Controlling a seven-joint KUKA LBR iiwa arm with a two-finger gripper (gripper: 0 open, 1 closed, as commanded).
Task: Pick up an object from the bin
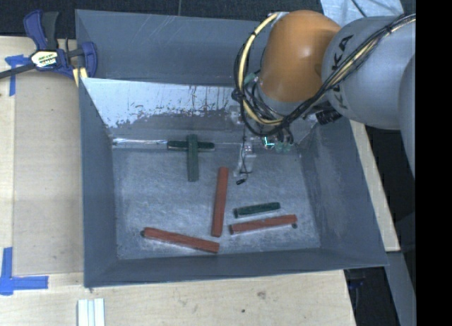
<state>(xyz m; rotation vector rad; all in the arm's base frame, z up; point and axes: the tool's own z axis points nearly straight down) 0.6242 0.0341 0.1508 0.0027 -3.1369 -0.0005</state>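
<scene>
Jaws were down inside the bin [99, 176], under the orange wrist cover [296, 56], over the floor's right-of-centre part. Couldn't tell whether they were released or clenched: too thin and dark against the floor. Also couldn't tell if the tip touched the floor.

Nearest thing: red-brown stick [220, 201]. Its upper end sat just beside the jaws on the view's left, and the rest ran away from them toward the near wall, almost straight down the view.

Below the jaws, near but apart from them: short dark green stick [257, 209], lying roughly crosswise. Just beyond it was a second red-brown stick [263, 224], nearly parallel to it.

Further off, down and left of the jaws: third red-brown stick [180, 240], flat along the near wall, its right end close to the lower end of the first one.

Left of the jaws, well apart: dark green crossed pieces [193, 157] by the far wall, with a pale rod [141, 144] running on leftward.
</scene>
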